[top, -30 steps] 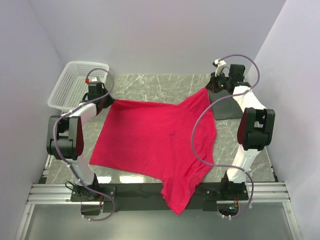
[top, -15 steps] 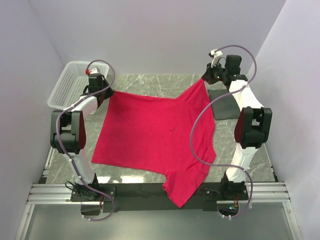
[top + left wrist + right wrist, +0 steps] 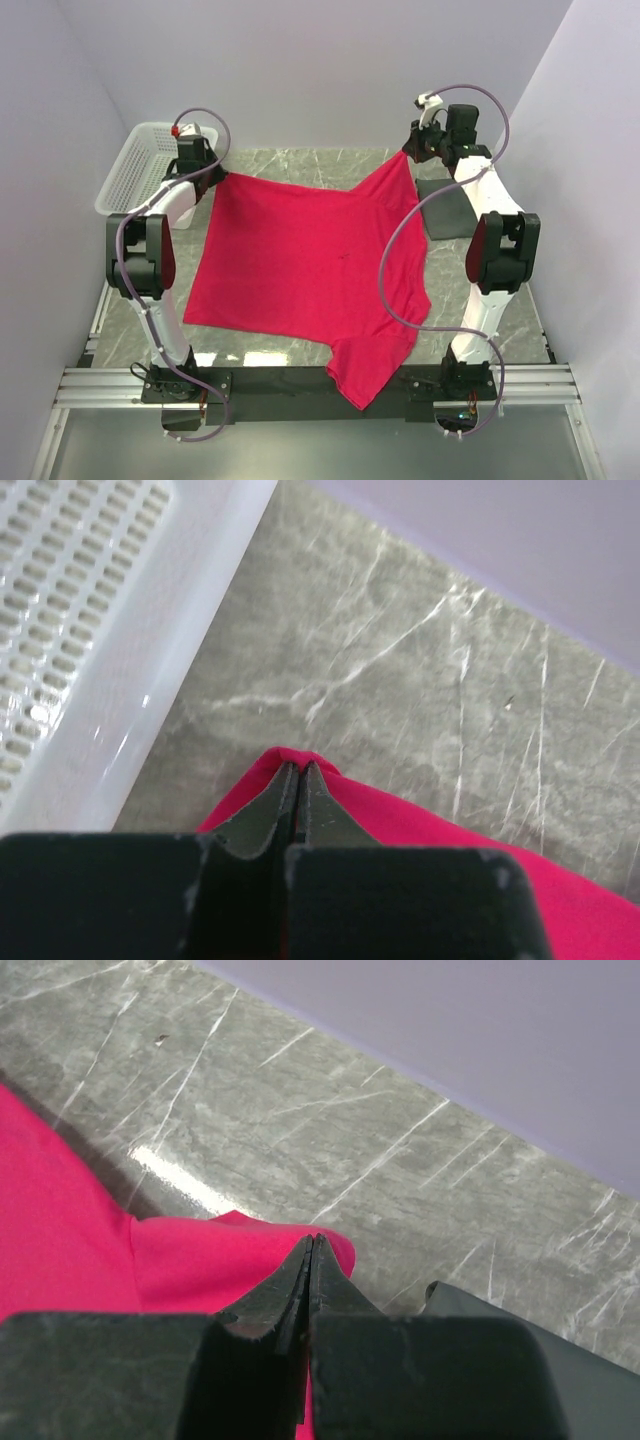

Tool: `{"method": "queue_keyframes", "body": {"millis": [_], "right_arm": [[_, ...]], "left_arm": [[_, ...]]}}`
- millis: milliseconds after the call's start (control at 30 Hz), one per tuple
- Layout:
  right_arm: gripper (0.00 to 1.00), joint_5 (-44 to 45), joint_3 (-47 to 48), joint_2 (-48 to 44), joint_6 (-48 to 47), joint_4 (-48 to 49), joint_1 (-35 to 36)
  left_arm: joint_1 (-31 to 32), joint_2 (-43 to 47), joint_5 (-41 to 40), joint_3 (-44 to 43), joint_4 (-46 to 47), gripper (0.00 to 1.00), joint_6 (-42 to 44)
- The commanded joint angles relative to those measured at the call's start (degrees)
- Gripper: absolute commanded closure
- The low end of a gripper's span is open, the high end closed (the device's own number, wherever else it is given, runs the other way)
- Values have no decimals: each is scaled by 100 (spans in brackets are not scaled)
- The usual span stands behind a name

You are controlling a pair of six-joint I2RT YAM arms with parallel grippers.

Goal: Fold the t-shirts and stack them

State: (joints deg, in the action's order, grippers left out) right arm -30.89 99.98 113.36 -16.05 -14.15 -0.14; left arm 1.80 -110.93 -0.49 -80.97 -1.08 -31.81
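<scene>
The marbled desk carries the red t-shirt, spread across its middle with one sleeve hanging over the near edge. A white mesh basket sits far left. The left gripper pinches the shirt's far-left corner and the right gripper its far-right corner, both lifted.

**Enclosed work cell, top view.**
Three plain pale-lavender walls, the back wall, left wall and right wall, close in a tabletop of grey marble pattern with white veins. An aluminium rail frame runs across the lower part of the frame. The light is soft and even, and a bright glare patch lies on the tabletop at lower left.
</scene>
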Motion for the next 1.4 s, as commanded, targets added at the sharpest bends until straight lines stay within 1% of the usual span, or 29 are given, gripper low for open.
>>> {"method": "queue_keyframes", "body": {"millis": [0, 200, 433, 600, 633, 733, 967, 1233, 1367], "right_arm": [[100, 40, 355, -77, 76, 246, -12], [100, -83, 276, -209, 164, 237, -12], [100, -233, 136, -394, 234, 211, -12], [100, -443, -66, -578, 313, 211, -12], [100, -479, -110, -596, 331, 202, -12], [100, -602, -277, -692, 313, 150, 137], [100, -909, -602, -991, 322, 36, 155], [100, -1305, -901, -1360, 50, -377, 155], [100, -1358, -1235, -1615, -117, -457, 164]], "left_arm": [[-31, -165, -92, -437, -32, 100, 237], [-31, -411, 5, -657, -94, 100, 316], [-31, -403, 111, -683, -6, 99, 377], [-31, -289, 233, -534, 64, 99, 378], [-31, -262, 242, -508, 247, 99, 386], [-31, -165, 321, -324, 389, 99, 395], [-31, -7, 436, -130, 530, 99, 457], [-40, -33, 471, -147, 451, 99, 588], [-48, -51, 454, -182, 433, 100, 659]]}}
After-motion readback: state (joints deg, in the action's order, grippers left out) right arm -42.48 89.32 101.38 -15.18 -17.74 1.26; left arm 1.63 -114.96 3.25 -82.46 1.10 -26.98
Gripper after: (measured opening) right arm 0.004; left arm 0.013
